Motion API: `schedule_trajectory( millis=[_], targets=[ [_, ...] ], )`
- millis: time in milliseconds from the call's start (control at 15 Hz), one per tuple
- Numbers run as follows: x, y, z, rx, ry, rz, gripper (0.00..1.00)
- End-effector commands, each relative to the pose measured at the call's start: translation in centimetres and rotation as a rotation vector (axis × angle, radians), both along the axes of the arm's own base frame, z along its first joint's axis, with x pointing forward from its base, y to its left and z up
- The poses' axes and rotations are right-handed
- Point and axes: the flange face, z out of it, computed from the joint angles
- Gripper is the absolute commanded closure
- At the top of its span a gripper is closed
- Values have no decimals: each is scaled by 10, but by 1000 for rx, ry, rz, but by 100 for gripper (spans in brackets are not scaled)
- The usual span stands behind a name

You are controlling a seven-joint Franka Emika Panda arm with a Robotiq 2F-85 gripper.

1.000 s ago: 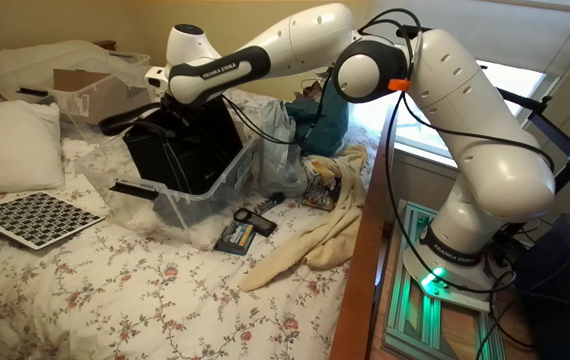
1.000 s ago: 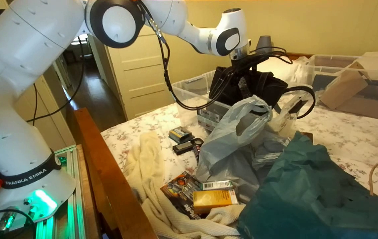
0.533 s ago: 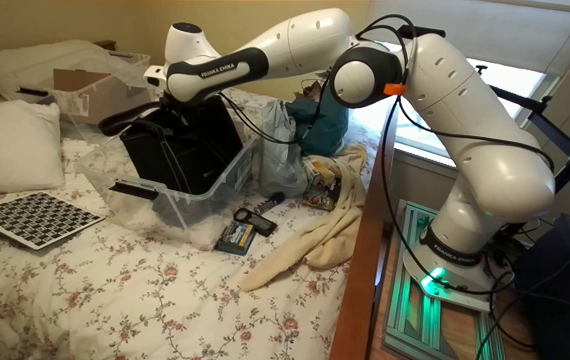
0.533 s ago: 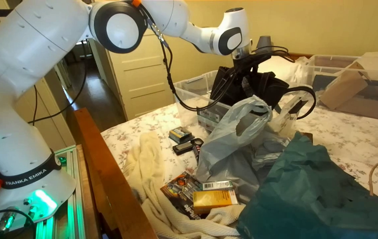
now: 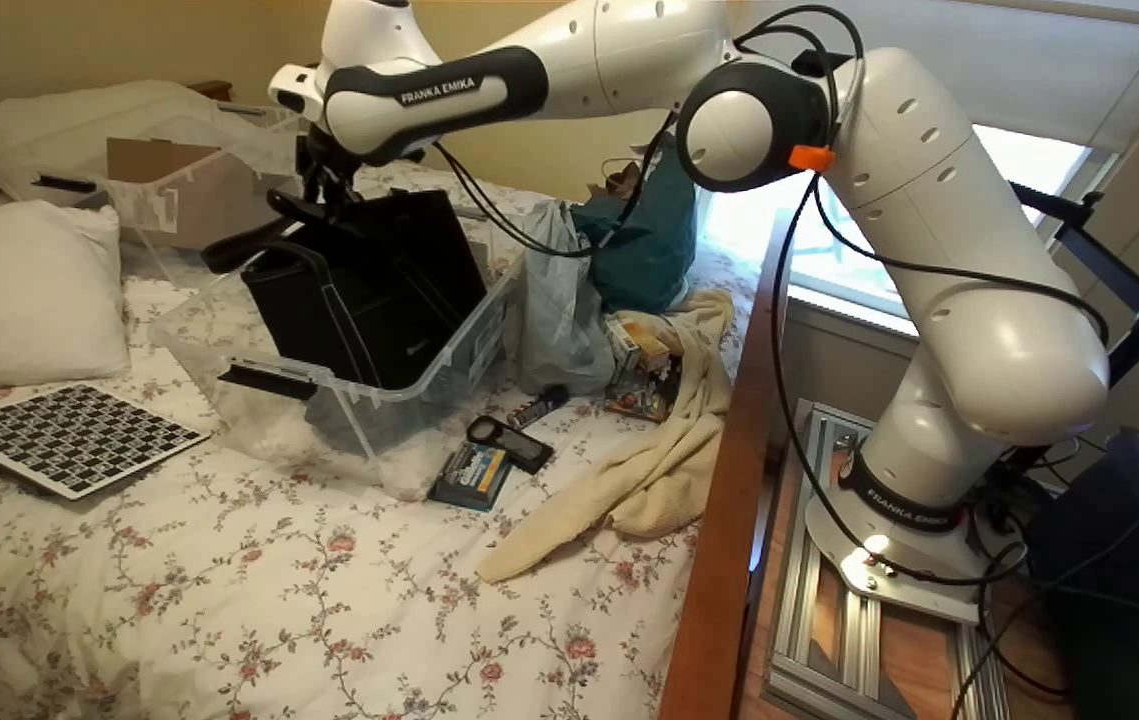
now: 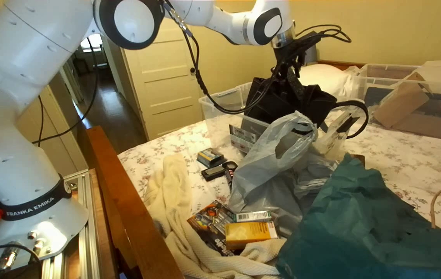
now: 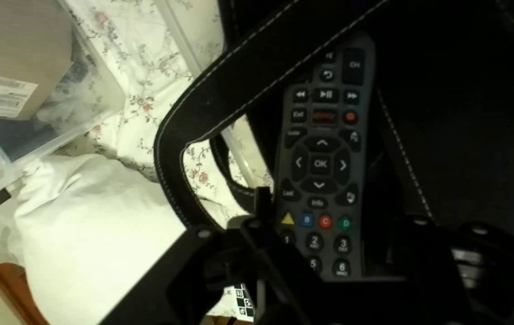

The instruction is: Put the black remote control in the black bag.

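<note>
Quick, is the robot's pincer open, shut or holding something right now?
Pincer: cannot be told; in the wrist view the black remote control shows between its dark fingers, but whether they grip it is unclear.

1. The remote (image 7: 320, 162) is long, thin and black-gray. In the wrist view its button side shows: arrows around an OK, white numbers, and a row of yellow, blue, red and green.
2. The end effector (image 7: 324, 243) is near the number end, but whether it grips the remote is unclear. The remote's other end tips down toward the bag (image 5: 359, 320). Whether any of it is inside is hard to see.
3. The bag is black and looks open at the top. It leans in a clear box (image 5: 369, 392), poking up above the edge.
4. A bag strap (image 7: 238, 83) with white stitches crosses over the remote's top end.
</note>
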Motion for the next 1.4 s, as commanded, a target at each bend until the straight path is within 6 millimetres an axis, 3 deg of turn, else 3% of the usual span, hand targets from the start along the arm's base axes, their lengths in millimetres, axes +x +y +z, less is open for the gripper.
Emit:
schedule_trajectory(
  millis=[0, 667, 1333],
  targets=[
    [-2, 6, 21, 34, -69, 57, 72],
    [2, 7, 1, 173, -52, 87, 72],
    [5, 1, -46, 252, -2, 97, 72]
  ],
)
